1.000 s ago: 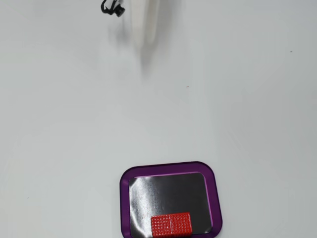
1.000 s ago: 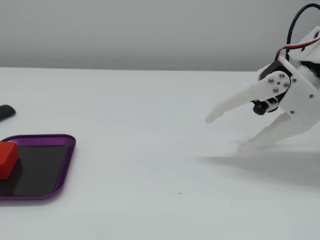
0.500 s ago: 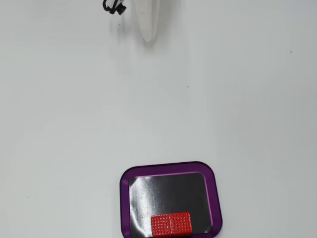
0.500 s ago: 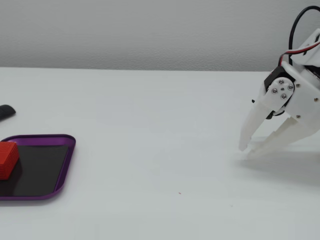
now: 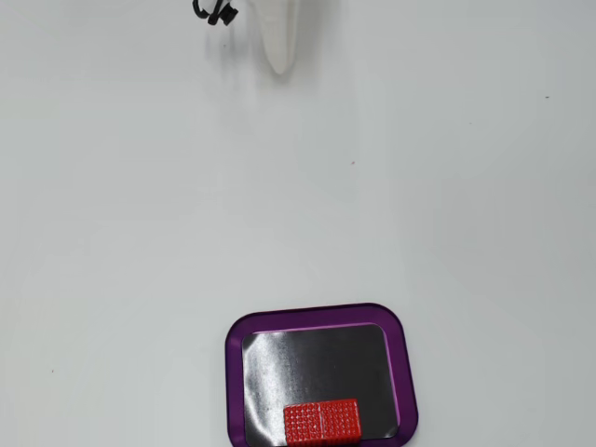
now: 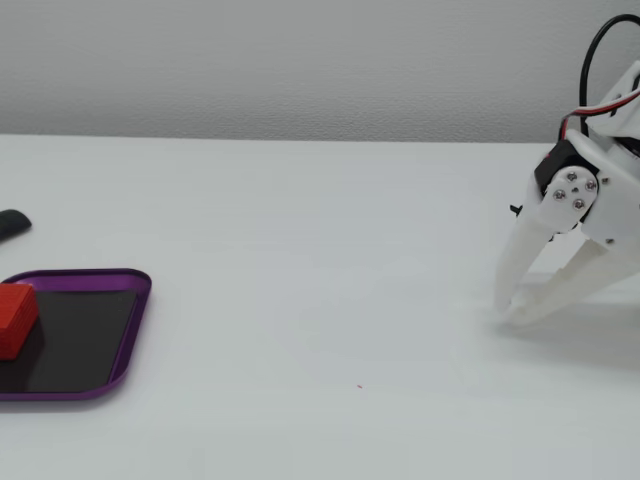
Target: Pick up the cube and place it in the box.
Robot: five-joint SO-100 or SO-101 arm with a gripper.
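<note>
The table (image 6: 330, 250) is a bare white sheet, and nothing stands between the pincer and the far end. The box (image 6: 128, 345) lies well apart from the pincer, at the opposite side in the side-on fixed view; in the top-down fixed view it (image 5: 233, 372) sits at the bottom edge while the pincer's tip shows at the top. The pincer (image 6: 507, 307) points down at the table with its two white fingers drawn nearly together at the tips, holding nothing; its tips look to be at or just above the surface. The cube (image 5: 321, 421) rests inside the box on the black base, against the rim farthest from the pincer, and shows red at the left edge in the side-on view (image 6: 15, 315).

Judged from this, the placing looks done, so the risks are slight. The cube lies hard by the rim, so a knock to the box could tip it onto or over that edge. Only a fresh reach across the table would cause that. Nearer the pincer, the low tips could scrape the table if the arm swings sideways without lifting. A small dark thing (image 6: 12, 224) beyond the box is too cut off to name.
</note>
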